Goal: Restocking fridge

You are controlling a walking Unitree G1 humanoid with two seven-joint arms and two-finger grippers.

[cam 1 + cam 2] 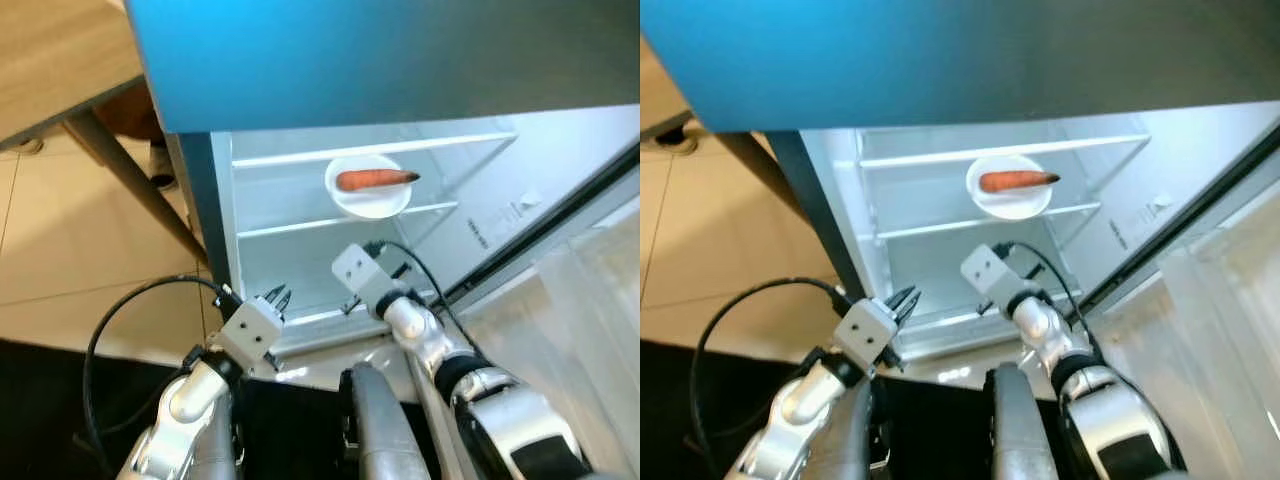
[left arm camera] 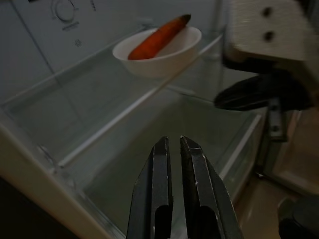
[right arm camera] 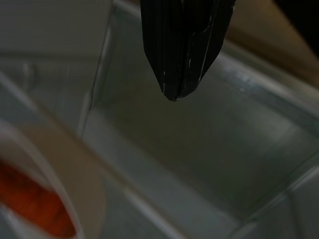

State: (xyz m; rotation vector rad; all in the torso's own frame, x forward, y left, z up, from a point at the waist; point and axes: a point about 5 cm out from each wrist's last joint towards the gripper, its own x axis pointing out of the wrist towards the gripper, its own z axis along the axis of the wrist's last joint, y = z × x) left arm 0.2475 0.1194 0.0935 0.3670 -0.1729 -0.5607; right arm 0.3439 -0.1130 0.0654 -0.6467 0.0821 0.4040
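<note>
Black fingers of the left end effector (image 2: 174,149) sit nearly together, empty, at the open fridge (image 1: 300,270). Right end effector (image 3: 174,92) is pressed together, empty, near the white bowl (image 1: 369,190) holding a carrot (image 1: 375,179) on a glass shelf (image 1: 290,225); this bowl is blurred and cut off in the right wrist view.

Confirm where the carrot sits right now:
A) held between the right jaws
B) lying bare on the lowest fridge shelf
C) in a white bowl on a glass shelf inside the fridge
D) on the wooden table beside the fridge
C: the carrot lies across a white bowl that rests on a glass shelf in the open fridge, while both grippers sit lower down with jaws shut on nothing.
</note>
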